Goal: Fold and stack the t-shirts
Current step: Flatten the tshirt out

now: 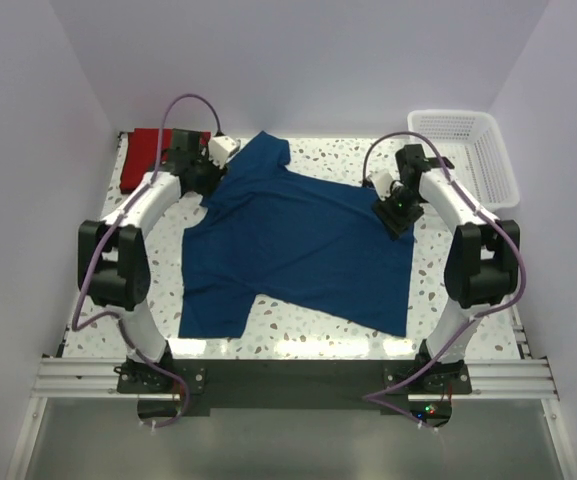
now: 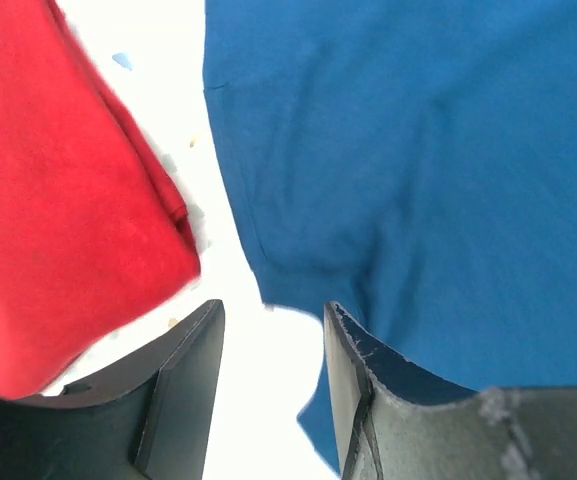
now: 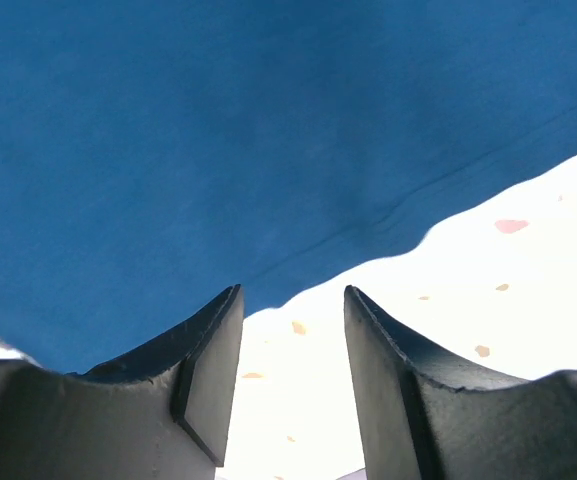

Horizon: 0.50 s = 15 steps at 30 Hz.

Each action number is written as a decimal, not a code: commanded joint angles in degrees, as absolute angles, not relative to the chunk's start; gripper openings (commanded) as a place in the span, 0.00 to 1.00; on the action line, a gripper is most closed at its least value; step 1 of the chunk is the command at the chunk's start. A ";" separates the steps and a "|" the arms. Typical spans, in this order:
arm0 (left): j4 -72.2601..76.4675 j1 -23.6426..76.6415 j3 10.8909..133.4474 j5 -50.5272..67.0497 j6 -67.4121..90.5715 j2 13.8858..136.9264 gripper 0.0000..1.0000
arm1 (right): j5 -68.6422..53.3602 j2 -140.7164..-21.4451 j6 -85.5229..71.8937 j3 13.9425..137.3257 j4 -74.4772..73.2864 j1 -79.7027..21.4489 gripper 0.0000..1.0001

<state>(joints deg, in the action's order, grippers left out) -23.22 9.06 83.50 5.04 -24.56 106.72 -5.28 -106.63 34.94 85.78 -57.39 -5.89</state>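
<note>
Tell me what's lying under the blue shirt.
Only the speckled table shows around the blue shirt, which lies spread flat on it. Anything beneath the cloth is covered and cannot be seen.

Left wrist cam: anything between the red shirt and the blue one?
Only bare speckled tabletop; red shirt and blue shirt lie apart. The open left end effector hangs over that gap. Left wrist view shows it.

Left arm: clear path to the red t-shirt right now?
Probably yes: the left gripper is open just beside the folded red t-shirt, with nothing lying between them. The blue t-shirt sits off to its other side.
</note>
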 commanded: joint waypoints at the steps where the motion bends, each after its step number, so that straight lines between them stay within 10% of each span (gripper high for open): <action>1: -31.80 8.61 76.93 12.73 -37.95 99.33 0.49 | -9.49 -101.79 37.00 81.84 -63.45 -6.42 0.48; 15: -37.44 10.63 48.97 11.52 -50.01 86.58 0.40 | -3.62 -99.40 41.13 62.67 -56.61 -6.77 0.41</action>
<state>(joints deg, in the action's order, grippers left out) -36.80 9.39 51.51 11.64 -46.48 90.87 -6.55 -99.70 39.13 64.40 -59.99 -6.48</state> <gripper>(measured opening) 0.402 0.418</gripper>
